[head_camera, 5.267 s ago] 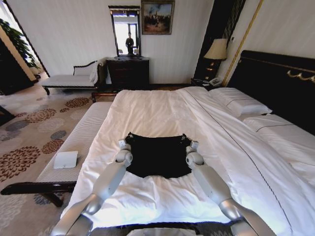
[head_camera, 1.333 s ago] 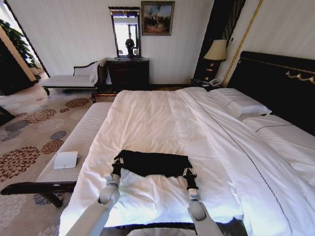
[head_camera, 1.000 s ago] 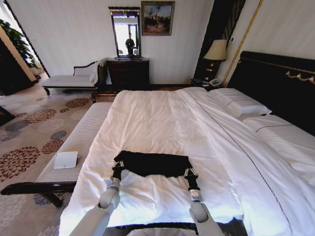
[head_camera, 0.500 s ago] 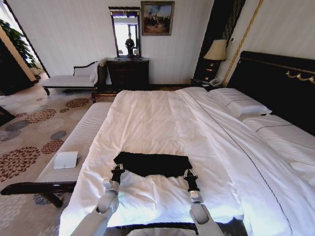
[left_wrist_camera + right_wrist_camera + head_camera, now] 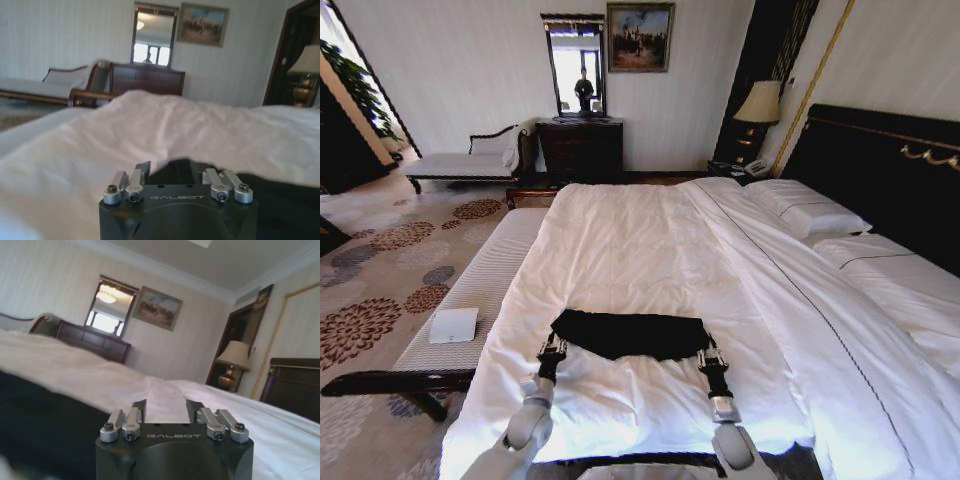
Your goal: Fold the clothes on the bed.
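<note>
White bed [image 5: 620, 240] filling the room, folded black shirt [image 5: 628, 333] lying near its foot edge. Left gripper [image 5: 552, 349] and right gripper [image 5: 707, 356] are sitting spread open at its near corners; I'd be backing off low, not snagging fabric.

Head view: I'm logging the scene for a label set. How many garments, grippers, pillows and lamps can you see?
Black T-shirt, folded into a strip on the white bed: 1
Grippers, left gripper and right gripper, both open at the shirt's near edge: 2
Pillows: 1 clearly seen
Table lamp: 1
Total: 5
</note>
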Controlling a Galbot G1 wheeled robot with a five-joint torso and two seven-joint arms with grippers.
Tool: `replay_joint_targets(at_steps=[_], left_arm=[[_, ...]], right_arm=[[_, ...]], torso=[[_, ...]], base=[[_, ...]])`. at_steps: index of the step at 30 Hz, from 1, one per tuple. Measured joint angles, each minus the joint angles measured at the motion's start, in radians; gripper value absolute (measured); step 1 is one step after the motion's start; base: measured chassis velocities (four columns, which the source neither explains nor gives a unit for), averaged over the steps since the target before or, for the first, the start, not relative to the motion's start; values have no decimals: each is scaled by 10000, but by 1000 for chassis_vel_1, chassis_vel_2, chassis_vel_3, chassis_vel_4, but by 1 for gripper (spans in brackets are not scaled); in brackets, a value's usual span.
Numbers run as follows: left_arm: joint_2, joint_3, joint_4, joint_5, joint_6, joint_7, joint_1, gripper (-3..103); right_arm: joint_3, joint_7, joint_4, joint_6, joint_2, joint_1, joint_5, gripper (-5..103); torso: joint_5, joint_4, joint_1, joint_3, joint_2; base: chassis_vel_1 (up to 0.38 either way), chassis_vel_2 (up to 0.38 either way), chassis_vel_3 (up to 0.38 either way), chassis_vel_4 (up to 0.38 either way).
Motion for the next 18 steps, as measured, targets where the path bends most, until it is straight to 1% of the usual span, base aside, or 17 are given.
replay_joint_targets(at_steps=[1,2,3,4,5,6,7,9,10,11,13,14,15,16,18], left_arm=[[112,-141,-306,14,-5,34,154,55],[283,-264,-775,21,5,58,256,60],[425,-280,-1134,-7,83,57,258,66],[425,-280,-1134,-7,83,57,258,66],[587,-213,-1473,-84,229,15,180,66],[691,-134,-1678,-142,335,-24,90,71],[893,120,-2070,-249,678,-145,-229,76],[1133,706,-2245,-347,1255,-293,-954,87],[1133,706,-2245,-347,1255,-293,-954,87],[1180,968,-2188,-385,1389,-314,-1291,87],[1201,1805,-1649,-499,1596,-450,-2402,97],[1074,2287,-1220,-705,1711,-535,-3014,99],[1074,2287,-1220,-705,1711,-535,-3014,99],[929,2659,-847,-1016,1846,-640,-3503,100],[561,3344,-3,-1728,2155,-840,-4318,100]], right_arm=[[22,-9,542,-254,-78,-266,296,47],[-11,-88,1428,-815,-280,-575,964,52],[-59,-119,1900,-1193,-416,-674,1404,58],[-59,-119,1900,-1193,-416,-674,1404,58],[-134,-149,2363,-1655,-580,-694,1894,63],[-168,-156,2529,-1841,-657,-668,2085,63],[-318,-175,2802,-2287,-921,-447,2573,69],[-640,-191,2661,-2575,-1261,76,2974,80],[-640,-191,2661,-2575,-1261,76,2974,80],[-770,-194,2504,-2628,-1366,291,3073,80],[-1219,-199,2082,-2787,-1682,883,3429,90],[-1479,-201,1945,-2946,-1820,1199,3691,95],[-1479,-201,1945,-2946,-1820,1199,3691,95],[-1674,-220,1859,-3066,-1882,1422,3869,99],[-2068,-295,1614,-3245,-1916,1809,4130,100]], torso=[[0,0,0,0,0],[-1,0,0,0,0],[-4,-1,-1,-1,1],[-4,-1,-1,-1,1],[0,-1,-1,0,1],[-1,0,-1,0,1],[-1,0,-1,0,1],[1,0,-1,0,1],[1,0,-1,0,1],[2,2,-1,1,0],[4,-2,2,3,-2],[1,-1,4,4,-2],[1,-1,4,4,-2],[-2,-2,4,4,-2],[0,-3,4,4,-2]], base=[[0,0,0,0],[0,0,0,0],[0,0,0,0],[0,0,0,0],[0,0,0,0],[0,0,0,0],[0,0,0,0],[0,0,0,0],[0,0,0,0],[0,0,0,0],[0,0,0,0],[0,0,0,0],[0,0,0,0],[0,0,0,0],[0,0,0,0]])
